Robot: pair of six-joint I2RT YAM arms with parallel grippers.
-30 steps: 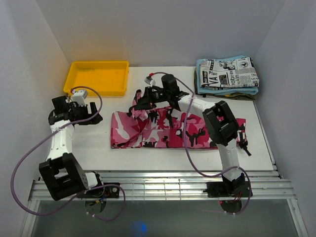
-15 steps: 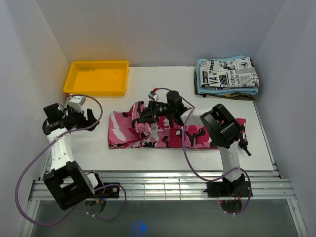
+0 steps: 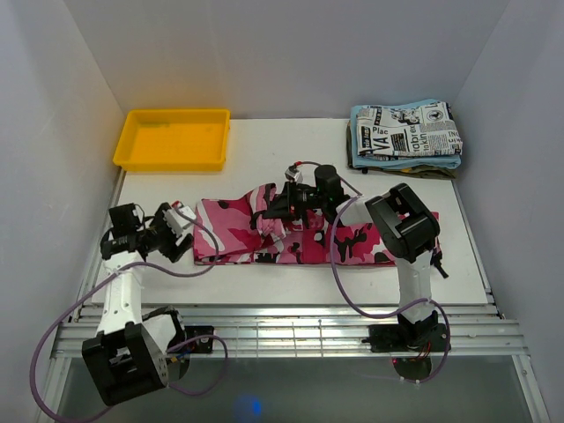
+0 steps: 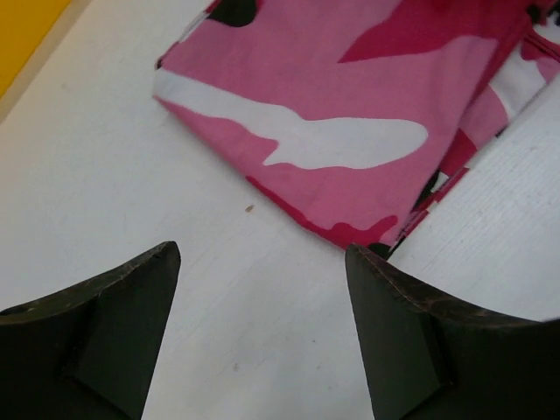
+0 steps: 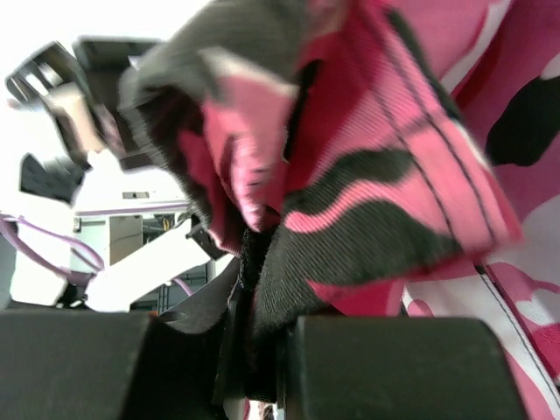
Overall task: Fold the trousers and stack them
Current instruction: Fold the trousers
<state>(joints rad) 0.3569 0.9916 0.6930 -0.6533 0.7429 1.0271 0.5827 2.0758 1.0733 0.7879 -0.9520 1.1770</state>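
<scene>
From above: shows the trousers [image 3: 352,242] stretched flat across the table [image 3: 264,286], nearer than the tray [image 3: 174,138] and to its right, with a lifted flap pinched in the right gripper [image 3: 282,210], clamped almost shut on the cloth. Places the left gripper [image 3: 181,231] low, nearer than the tray and just off the trousers' tray-side end, spread wide and holding nothing. Looks like the first fold in hand, with a stack of folded cloth already at the back right. Calls next for carrying the flap across and laying it square, and probably for bringing the open fingers onto that end to pin or take it. From the left wrist: frames a corner of the trousers [image 4: 350,140] beyond the wide-apart fingers [image 4: 114,315], with the left gripper [image 4: 261,262] clear of the cloth and a sliver of tray [image 4: 22,35] at top left. From the right wrist: fills with bunched trousers [image 5: 376,175] caught in the closed right gripper [image 5: 254,367]. Against a second ago: has swung the left arm down from beside the tray to the trousers' end, and has drawn the flap away from the tray, toward the trousers' middle.
</scene>
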